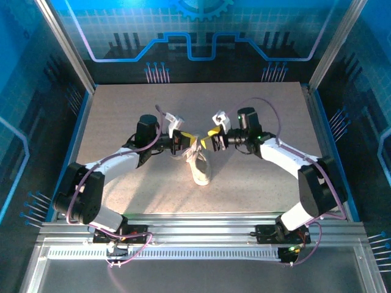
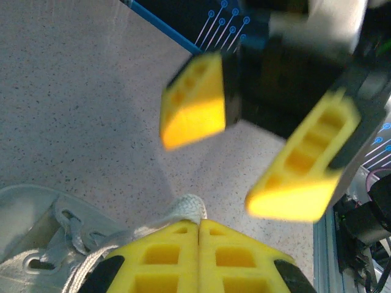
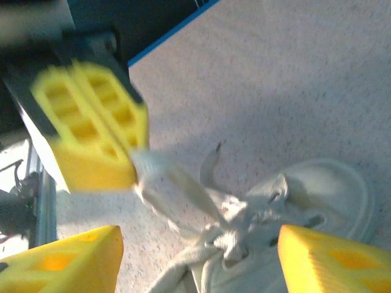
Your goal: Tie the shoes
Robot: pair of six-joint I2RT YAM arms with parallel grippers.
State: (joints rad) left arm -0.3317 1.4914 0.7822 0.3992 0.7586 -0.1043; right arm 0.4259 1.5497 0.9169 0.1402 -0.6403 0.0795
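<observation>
Worktop (image 1: 122, 110): speckled grey, shoe on it. Left arm (image 1: 116, 162) and right arm (image 1: 287, 155) both reach in toward the centre so their tips sit nose to nose, close together, above the shoe. That fits a two-handed lace job, one side per strand. Shoe (image 1: 200, 170): white low-top, flat on its sole mid-worktop, just on the near side of the tips and partly under them, long axis roughly toward the near edge. Left pincer (image 1: 190, 141): fingers pressed together, clamped on a strand of lace (image 3: 177, 183). The strand runs from its tip down to the laced part of the shoe, lifted clear and fairly taut. My read is that it's holding tension so the tie doesn't go slack. Right pincer (image 1: 211, 139): fingers spread wide, nothing between them, hanging over the laced part of the shoe and facing the left one. From that pose I'd judge it's between grips or lining up on another strand. Bunch (image 3: 232, 238) of lace over the tongue looks like a knot; can't tell whether it's a finished bow. Risk as I see it: the lace is thin and floppy, so it's easy to miss, and a hard pull could drag the light shoe along.
</observation>
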